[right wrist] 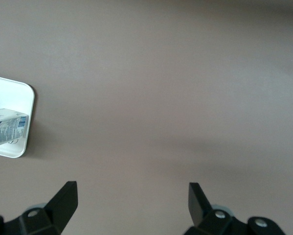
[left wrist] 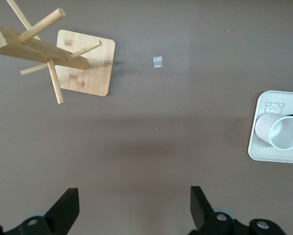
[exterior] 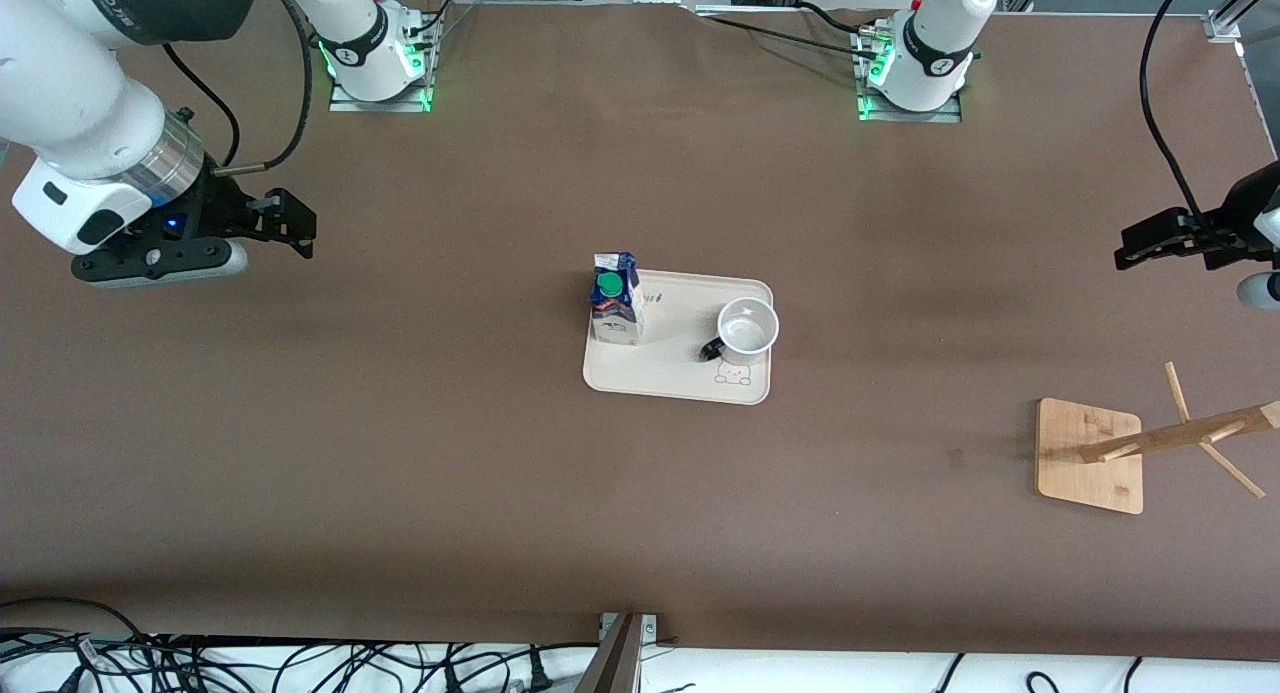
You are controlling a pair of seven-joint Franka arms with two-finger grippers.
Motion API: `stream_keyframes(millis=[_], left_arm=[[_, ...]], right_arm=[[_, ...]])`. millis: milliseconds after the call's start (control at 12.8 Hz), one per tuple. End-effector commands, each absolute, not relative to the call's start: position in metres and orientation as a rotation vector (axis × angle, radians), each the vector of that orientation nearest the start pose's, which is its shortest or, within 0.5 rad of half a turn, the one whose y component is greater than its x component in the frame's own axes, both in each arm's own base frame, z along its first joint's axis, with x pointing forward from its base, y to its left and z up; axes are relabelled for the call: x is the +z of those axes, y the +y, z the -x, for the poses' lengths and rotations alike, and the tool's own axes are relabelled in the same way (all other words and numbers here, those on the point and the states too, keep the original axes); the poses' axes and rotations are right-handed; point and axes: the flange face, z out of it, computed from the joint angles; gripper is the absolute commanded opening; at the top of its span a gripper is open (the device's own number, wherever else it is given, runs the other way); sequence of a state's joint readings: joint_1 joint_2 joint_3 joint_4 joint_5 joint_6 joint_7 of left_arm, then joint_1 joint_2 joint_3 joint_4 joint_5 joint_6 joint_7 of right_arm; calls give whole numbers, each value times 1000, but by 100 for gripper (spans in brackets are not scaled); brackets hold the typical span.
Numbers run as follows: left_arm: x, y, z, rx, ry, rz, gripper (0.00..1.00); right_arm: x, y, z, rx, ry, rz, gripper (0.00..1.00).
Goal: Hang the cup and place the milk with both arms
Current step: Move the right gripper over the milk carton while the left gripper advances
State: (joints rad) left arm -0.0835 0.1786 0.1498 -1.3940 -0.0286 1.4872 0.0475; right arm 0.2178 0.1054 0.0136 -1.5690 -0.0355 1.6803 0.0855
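Note:
The milk (exterior: 615, 298), a blue-and-white carton with a green cap, stands upright on a cream tray (exterior: 672, 375) in the middle of the table. The white cup (exterior: 747, 330) stands mouth up on the same tray, toward the left arm's end, its black handle pointing at the carton. My right gripper (exterior: 296, 230) hangs open over bare table toward the right arm's end; its wrist view catches the carton (right wrist: 7, 128) at the tray's corner (right wrist: 20, 93). My left gripper (exterior: 1132, 253) hangs open over bare table; its wrist view shows the cup (left wrist: 281, 132).
A wooden peg rack (exterior: 1090, 456) on a square base stands toward the left arm's end, nearer the front camera than the tray; it also shows in the left wrist view as the rack (left wrist: 85, 63). A small scrap of tape (left wrist: 158, 61) lies beside it.

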Motion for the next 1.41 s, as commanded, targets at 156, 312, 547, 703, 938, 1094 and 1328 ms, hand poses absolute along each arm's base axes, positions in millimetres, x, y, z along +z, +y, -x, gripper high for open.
stream_keyframes(millis=[156, 312, 547, 703, 938, 1094, 1328], left_arm=[[598, 26, -596, 134, -32, 3159, 100], [598, 26, -596, 134, -32, 3161, 100], [598, 26, -596, 134, -32, 3159, 100], [582, 20, -603, 177, 0, 3141, 100], [563, 7, -611, 226, 41, 3139, 100], [543, 2, -619, 271, 50, 3144, 100], [499, -25, -633, 370, 111, 3154, 100]], right_arm=[[576, 141, -578, -13, -243, 3160, 100], [580, 136, -583, -52, -221, 3145, 100], [578, 145, -583, -32, -223, 3070, 100], [567, 159, -582, 12, -268, 3064, 100], [480, 189, -590, 331, -326, 3077, 100], [483, 222, -580, 312, -336, 3082, 100], [454, 292, -578, 247, -66, 3030, 100]])
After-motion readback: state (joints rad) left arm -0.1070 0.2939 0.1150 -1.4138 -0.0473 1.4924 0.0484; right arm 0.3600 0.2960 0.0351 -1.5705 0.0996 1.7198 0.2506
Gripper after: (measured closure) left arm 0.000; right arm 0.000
